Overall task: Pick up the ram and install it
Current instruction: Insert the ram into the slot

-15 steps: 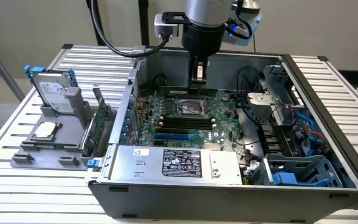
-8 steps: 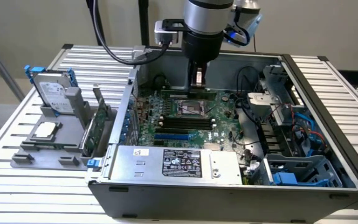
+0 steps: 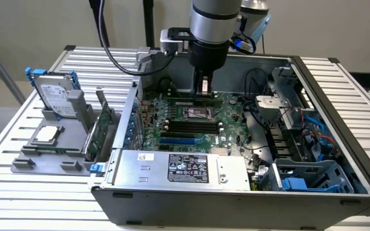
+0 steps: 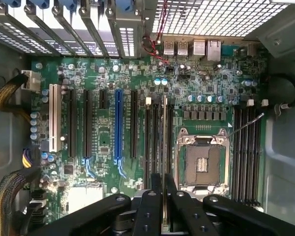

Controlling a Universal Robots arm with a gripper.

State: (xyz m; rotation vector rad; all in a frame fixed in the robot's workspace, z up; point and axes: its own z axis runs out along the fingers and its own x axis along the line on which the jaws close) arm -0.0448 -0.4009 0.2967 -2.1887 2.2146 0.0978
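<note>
Nearest the viewer, a labelled power supply (image 3: 185, 168) sits at the front edge of an open computer case (image 3: 236, 204) on a slatted metal table (image 3: 11, 192). At the exterior view's left, outside the case, a hard drive (image 3: 55, 98) with blue rails stands upright in a grey holder (image 3: 46, 156), and a green expansion card (image 3: 101, 130) stands just beside it. Inside the case lies the green motherboard (image 3: 172, 118). Above its middle the robot arm reaches straight down, and its gripper (image 3: 204, 90) has its black fingers drawn close together, pinching the ram (image 4: 164, 130) between them. The ram hangs edge-on below the fingers, lined up along the long black memory slots (image 4: 148, 142) just beside the open processor socket (image 4: 202, 160). Whether it touches a slot, I cannot tell. At the exterior view's right, blue cables (image 3: 320, 137) run by a drive cage.
</note>
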